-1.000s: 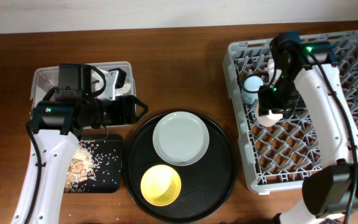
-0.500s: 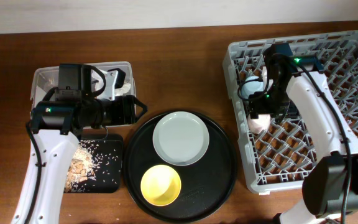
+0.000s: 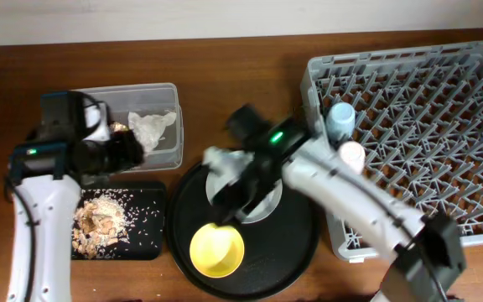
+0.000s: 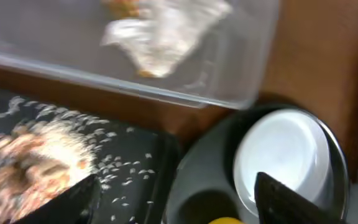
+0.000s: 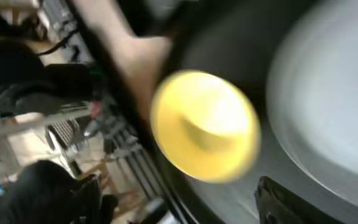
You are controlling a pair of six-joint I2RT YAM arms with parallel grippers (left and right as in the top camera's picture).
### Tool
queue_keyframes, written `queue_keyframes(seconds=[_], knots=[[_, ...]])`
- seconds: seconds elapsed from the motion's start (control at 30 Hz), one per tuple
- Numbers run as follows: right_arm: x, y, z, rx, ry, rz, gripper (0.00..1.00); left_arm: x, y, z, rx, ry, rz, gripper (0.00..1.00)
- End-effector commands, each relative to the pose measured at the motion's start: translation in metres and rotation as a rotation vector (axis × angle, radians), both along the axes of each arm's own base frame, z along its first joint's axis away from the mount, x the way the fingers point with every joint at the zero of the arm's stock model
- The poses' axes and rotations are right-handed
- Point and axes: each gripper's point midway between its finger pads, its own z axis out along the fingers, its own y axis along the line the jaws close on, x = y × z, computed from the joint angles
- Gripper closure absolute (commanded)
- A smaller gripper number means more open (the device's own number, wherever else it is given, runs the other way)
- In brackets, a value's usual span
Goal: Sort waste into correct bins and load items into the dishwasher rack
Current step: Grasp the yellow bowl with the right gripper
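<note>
Two arms: both work over the left half of the surface; the right arm stretches from the rack side across the round black tray [image 3: 296, 243].
Hard to read: the right wrist view is motion-blurred, and the overhead view smears at that arm's tip.
Right fingers [image 5: 288, 202]: at the lower edge; they are wide open.
Left fingers [image 4: 64, 202]: spread wide with nothing between them, above the front edge of the clear tub [image 3: 74, 96].
Partly hidden: pale plate [image 4: 284, 162], on the round black tray, largely covered by the right arm from overhead.
Clear tub contents: crumpled napkin [image 3: 152, 126]; brown-gold wrapper [image 3: 120, 127], tucked against the left arm.
Shallow black tray [image 3: 145, 239]: just in front of the tub; food scraps [image 3: 97, 220] heaped at its left end, crumbs scattered rightward.
Yellow bowl [image 3: 217, 249]: mouth up, at the front of the round tray, near the plate.
Dishwasher rack [image 3: 443, 168]: far right, cut off by the frame; blue cup [image 3: 340, 120] and pink cup [image 3: 352, 155] stand close together along its left side.
</note>
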Motion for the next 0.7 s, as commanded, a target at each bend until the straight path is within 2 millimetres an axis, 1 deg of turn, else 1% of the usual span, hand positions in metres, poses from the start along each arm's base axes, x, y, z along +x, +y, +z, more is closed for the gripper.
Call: queue_keyframes(seconds=[0.0, 0.03, 0.07, 0.1, 0.13, 0.17, 0.2, 0.27, 0.3, 0.37, 0.4, 0.5, 0.53, 0.57, 0.67], knots=[[-0.032, 0.027, -0.016, -0.175, -0.15, -0.049, 0.2, -0.011, 0.055, -0.006, 0.016, 0.039, 0.2, 0.01], [-0.038, 0.035, -0.019, -0.225, -0.229, -0.1, 0.2, -0.017, 0.068, -0.007, 0.012, 0.051, 0.243, 0.01], [-0.044, 0.044, -0.02, -0.251, -0.305, -0.145, 0.2, -0.018, 0.073, -0.007, 0.012, 0.051, 0.259, 0.01], [-0.049, 0.049, -0.022, -0.274, -0.371, -0.175, 0.2, -0.018, 0.073, -0.007, 0.012, 0.05, 0.26, 0.01], [-0.052, 0.05, -0.024, -0.3, -0.418, -0.211, 0.07, -0.018, 0.073, -0.007, 0.012, 0.051, 0.26, 0.01], [-0.065, 0.059, -0.027, -0.294, -0.433, -0.199, 0.01, -0.018, 0.073, -0.007, 0.012, 0.051, 0.26, 0.01], [-0.074, 0.067, -0.031, -0.284, -0.437, -0.174, 0.02, -0.018, 0.073, -0.007, 0.012, 0.051, 0.26, 0.01], [-0.076, 0.068, -0.04, -0.302, -0.435, -0.161, 0.42, -0.018, 0.073, -0.007, 0.012, 0.05, 0.26, 0.01], [-0.076, 0.069, -0.047, -0.321, -0.432, -0.157, 0.49, -0.018, 0.073, -0.007, 0.012, 0.051, 0.26, 0.01], [-0.076, 0.068, -0.06, -0.355, -0.427, -0.148, 0.59, -0.018, 0.073, -0.007, 0.012, 0.05, 0.26, 0.01], [-0.076, 0.069, -0.067, -0.369, -0.425, -0.144, 0.61, -0.018, 0.073, -0.007, 0.012, 0.05, 0.26, 0.01], [-0.078, 0.068, -0.097, -0.437, -0.405, -0.125, 0.62, -0.018, 0.073, -0.007, 0.012, 0.05, 0.26, 0.01], [-0.078, 0.067, -0.11, -0.468, -0.399, -0.116, 0.62, -0.018, 0.073, -0.007, 0.012, 0.05, 0.26, 0.01], [-0.078, 0.067, -0.116, -0.48, -0.398, -0.113, 0.62, -0.018, 0.073, -0.007, 0.012, 0.051, 0.26, 0.01], [-0.075, 0.068, -0.122, -0.487, -0.404, -0.117, 0.62, -0.018, 0.073, -0.007, 0.012, 0.05, 0.26, 0.01]])
